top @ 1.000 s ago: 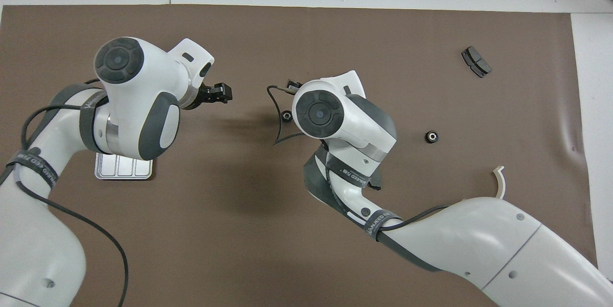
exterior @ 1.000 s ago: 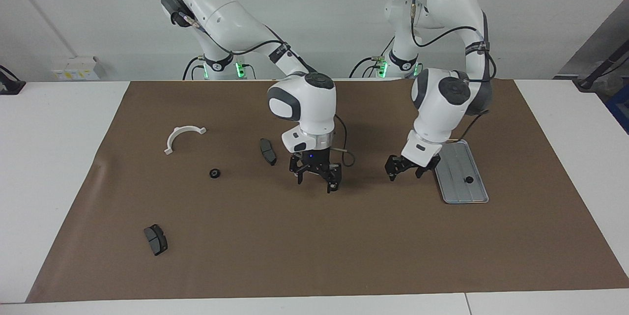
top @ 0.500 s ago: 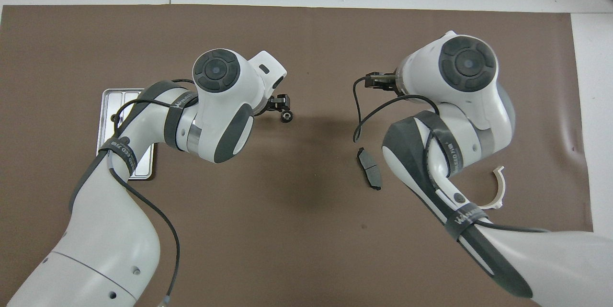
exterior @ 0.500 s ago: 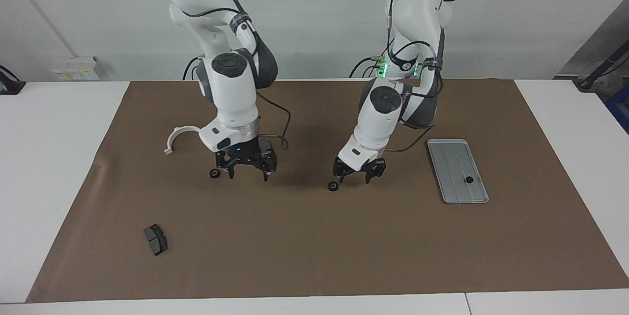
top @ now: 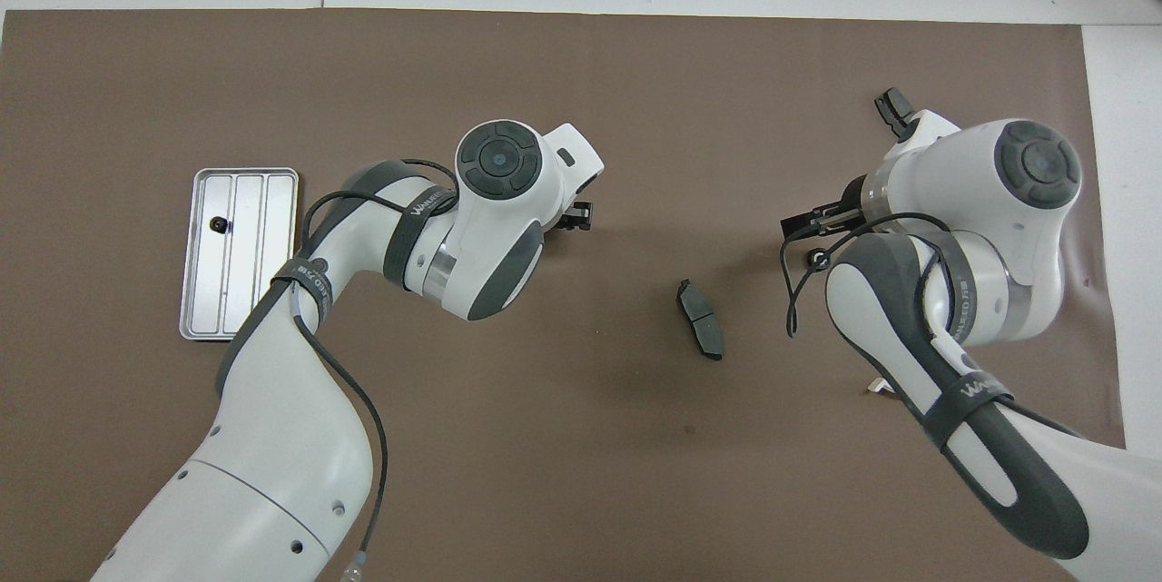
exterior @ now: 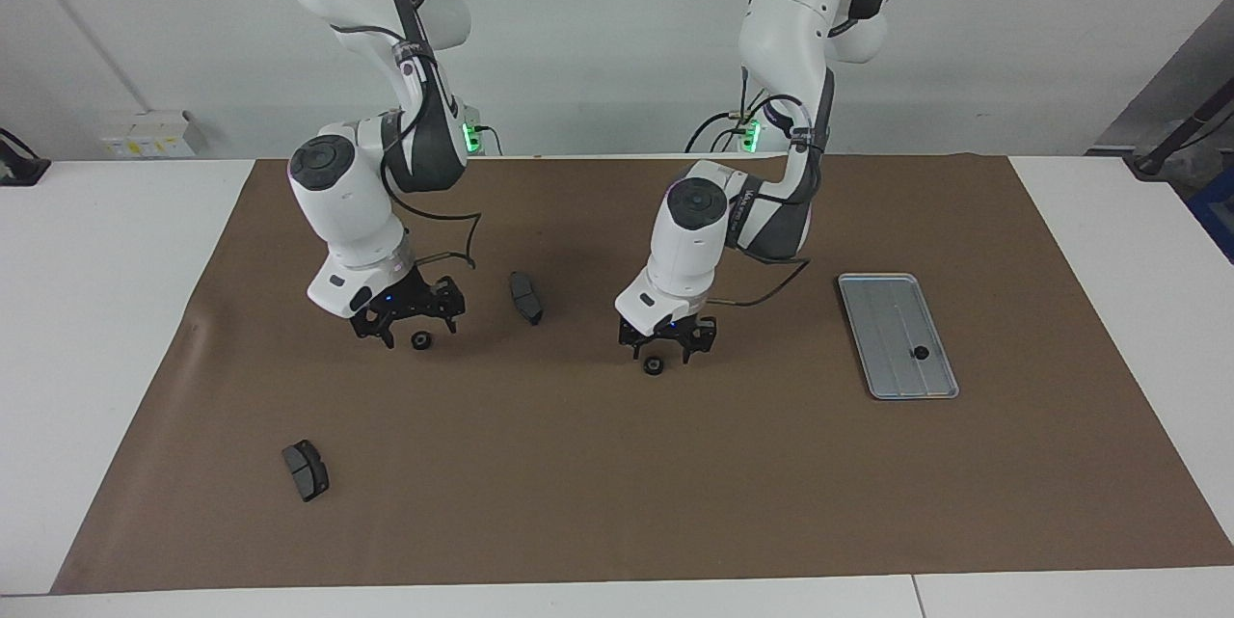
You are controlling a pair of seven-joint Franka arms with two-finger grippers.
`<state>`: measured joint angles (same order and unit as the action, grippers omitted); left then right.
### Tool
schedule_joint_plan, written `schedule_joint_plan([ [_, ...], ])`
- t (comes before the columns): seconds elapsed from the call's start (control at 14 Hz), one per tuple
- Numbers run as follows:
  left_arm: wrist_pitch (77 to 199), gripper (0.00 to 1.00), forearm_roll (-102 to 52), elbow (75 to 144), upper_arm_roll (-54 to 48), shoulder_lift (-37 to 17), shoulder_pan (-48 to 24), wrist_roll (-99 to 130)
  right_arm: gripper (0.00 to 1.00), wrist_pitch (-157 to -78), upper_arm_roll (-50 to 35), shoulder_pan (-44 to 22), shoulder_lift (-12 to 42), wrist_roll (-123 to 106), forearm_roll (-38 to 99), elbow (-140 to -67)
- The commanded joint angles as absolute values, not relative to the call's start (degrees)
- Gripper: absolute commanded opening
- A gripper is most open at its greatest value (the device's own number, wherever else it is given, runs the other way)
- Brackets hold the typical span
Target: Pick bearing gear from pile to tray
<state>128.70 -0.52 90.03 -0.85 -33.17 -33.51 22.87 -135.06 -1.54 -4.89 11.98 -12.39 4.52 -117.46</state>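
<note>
A black gear (exterior: 653, 366) lies on the brown mat mid-table. My left gripper (exterior: 667, 348) hangs low just over it, fingers open and empty; in the overhead view only its tip (top: 576, 217) shows and that gear is hidden. A second black gear (exterior: 420, 340) (top: 819, 260) lies toward the right arm's end. My right gripper (exterior: 410, 324) (top: 811, 223) hangs low over it, open and empty. The silver grooved tray (exterior: 882, 309) (top: 272, 291) lies toward the left arm's end with one small black gear (exterior: 921, 352) (top: 218, 223) in it.
One dark brake pad (exterior: 525, 297) (top: 699, 332) lies between the two grippers. Another brake pad (exterior: 306, 470) (top: 894, 105) lies farther from the robots at the right arm's end. The white bracket is almost hidden by the right arm; only a tip (top: 879, 387) shows.
Both arms swung toward the right arm's end. The left gripper went from beside the tray to over the middle gear. The right gripper left that gear for the other one.
</note>
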Motion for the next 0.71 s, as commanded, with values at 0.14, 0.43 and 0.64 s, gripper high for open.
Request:
schedule_joint_plan([
  [0.14, 128.6, 0.81, 1.8, 87.3, 0.2, -35.3, -34.6, 23.1, 1.0, -142.6, -1.1, -4.9, 9.9, -18.9, 6.3, -126.9],
  [0.43, 129.3, 0.79, 4.0, 87.8, -0.1, -35.5, -34.6, 23.0, 0.89, -143.3, -0.7, -4.8, 9.6, -20.9, 6.2, -129.1],
  [0.64, 130.1, 0.75, 4.0, 88.7, -0.1, -35.4, -34.8, 23.0, 0.65, -145.2, -0.7, -4.9, 9.8, -21.1, 6.2, -130.3],
])
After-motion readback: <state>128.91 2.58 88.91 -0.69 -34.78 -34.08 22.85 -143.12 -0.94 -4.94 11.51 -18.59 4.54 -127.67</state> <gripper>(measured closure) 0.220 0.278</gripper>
